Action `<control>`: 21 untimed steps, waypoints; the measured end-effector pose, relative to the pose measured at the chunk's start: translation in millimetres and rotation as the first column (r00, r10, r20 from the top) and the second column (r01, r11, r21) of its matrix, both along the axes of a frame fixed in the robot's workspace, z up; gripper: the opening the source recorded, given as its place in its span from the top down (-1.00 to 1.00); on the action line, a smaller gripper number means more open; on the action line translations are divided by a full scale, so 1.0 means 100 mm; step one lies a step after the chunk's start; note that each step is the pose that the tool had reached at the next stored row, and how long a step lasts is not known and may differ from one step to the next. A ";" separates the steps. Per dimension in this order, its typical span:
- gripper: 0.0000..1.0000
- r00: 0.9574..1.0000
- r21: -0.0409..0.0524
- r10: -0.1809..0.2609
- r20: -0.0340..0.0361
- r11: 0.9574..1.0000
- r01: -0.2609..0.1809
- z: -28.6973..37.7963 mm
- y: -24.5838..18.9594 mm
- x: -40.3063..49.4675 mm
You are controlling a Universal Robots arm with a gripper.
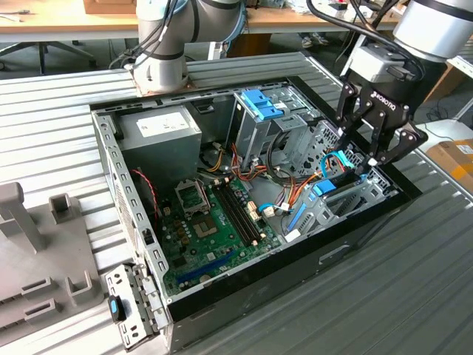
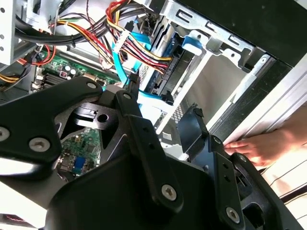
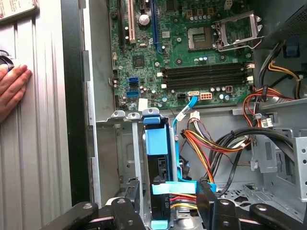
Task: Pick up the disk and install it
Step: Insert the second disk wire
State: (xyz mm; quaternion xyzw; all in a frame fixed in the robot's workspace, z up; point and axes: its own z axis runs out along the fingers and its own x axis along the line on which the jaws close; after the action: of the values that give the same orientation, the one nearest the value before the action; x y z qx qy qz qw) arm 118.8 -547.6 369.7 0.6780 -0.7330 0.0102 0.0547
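In the exterior view my gripper (image 1: 379,148) hangs over the case's (image 1: 222,299) corner bay at that view's right, fingers spread apart with nothing between them. The disk (image 1: 336,177) sits edge-up in that bay below, blue rails showing. In the second wrist view my 2 fingers (image 2: 139,124) stand apart above the disk (image 2: 163,62); a hand (image 2: 261,143) rests outside the case. In the first wrist view the disk (image 3: 157,158) stands in its slot beside the motherboard (image 3: 192,48), and the hand (image 3: 12,88) lies flat on the table (image 3: 38,158).
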 end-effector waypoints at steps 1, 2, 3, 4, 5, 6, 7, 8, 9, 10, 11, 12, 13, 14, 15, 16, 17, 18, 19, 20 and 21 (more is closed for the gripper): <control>-0.18 1.000 -0.001 0.000 0.000 1.000 0.000 -0.002 -0.006 0.000; -0.18 1.000 -0.001 0.000 0.000 1.000 0.000 -0.005 -0.012 0.000; -0.18 1.000 -0.001 0.000 0.000 1.000 0.000 -0.008 -0.021 0.000; -0.18 1.000 -0.001 0.000 0.000 1.000 0.000 -0.011 -0.026 0.000; -0.18 1.000 -0.001 0.000 0.000 1.000 0.000 -0.015 -0.034 0.000; -0.18 1.000 -0.001 0.000 0.000 1.000 0.000 -0.014 -0.039 0.000; -0.18 1.000 -0.001 0.000 0.000 1.000 0.000 -0.015 -0.041 0.000; -0.18 1.000 -0.001 0.000 0.000 1.000 0.000 -0.015 -0.044 0.000; -0.18 1.000 0.006 0.000 0.000 1.000 0.000 -0.014 -0.058 0.000; -0.18 1.000 0.017 0.000 0.000 1.000 0.000 -0.014 -0.074 0.000; -0.20 1.000 0.031 0.000 0.000 1.000 0.000 -0.016 -0.088 0.000; -0.32 1.000 0.033 0.000 0.000 0.999 0.000 -0.016 -0.089 0.000; -0.44 1.000 0.033 0.000 0.000 0.999 0.000 -0.015 -0.089 0.000; -0.44 1.000 0.034 0.000 0.000 0.999 0.000 -0.014 -0.089 0.000; -0.44 1.000 0.035 0.000 0.000 0.999 0.000 -0.015 -0.089 0.000; -0.44 1.000 0.035 0.000 0.000 0.999 0.000 -0.015 -0.090 0.000; -0.44 1.000 0.036 0.000 0.000 0.999 0.000 -0.014 -0.090 0.000; -0.44 1.000 0.036 0.000 0.000 0.999 0.000 -0.014 -0.089 0.000; -0.44 1.000 0.036 0.000 0.000 0.999 0.000 -0.015 -0.090 0.000; -0.29 1.000 0.037 0.000 0.000 0.999 0.000 -0.015 -0.090 0.000; -0.29 1.000 0.037 0.000 0.000 0.999 0.000 -0.014 -0.089 0.000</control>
State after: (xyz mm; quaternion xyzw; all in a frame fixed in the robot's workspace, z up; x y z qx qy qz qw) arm 118.8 -556.5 368.3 0.6789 -0.7331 -0.0033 0.0422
